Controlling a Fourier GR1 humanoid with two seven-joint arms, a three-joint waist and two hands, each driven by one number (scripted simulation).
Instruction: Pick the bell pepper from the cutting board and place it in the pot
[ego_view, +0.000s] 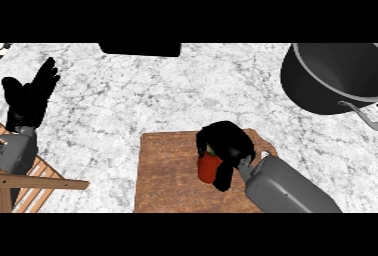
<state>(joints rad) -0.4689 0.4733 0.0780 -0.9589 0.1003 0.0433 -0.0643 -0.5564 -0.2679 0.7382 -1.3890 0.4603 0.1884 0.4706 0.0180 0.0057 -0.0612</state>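
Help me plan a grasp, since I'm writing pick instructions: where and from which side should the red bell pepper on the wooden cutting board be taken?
Probably around its red body, from above. The red bell pepper lies on the brown wooden cutting board, so its sides and top are free. The right hand already curls over it that way, hiding most of it, so finer shape cannot be judged. The left hand rests open at the left edge.

marble counter (148, 100) | wooden rack (33, 185) lower-left edge | dark obj (140, 48) top edge, poss. appliance
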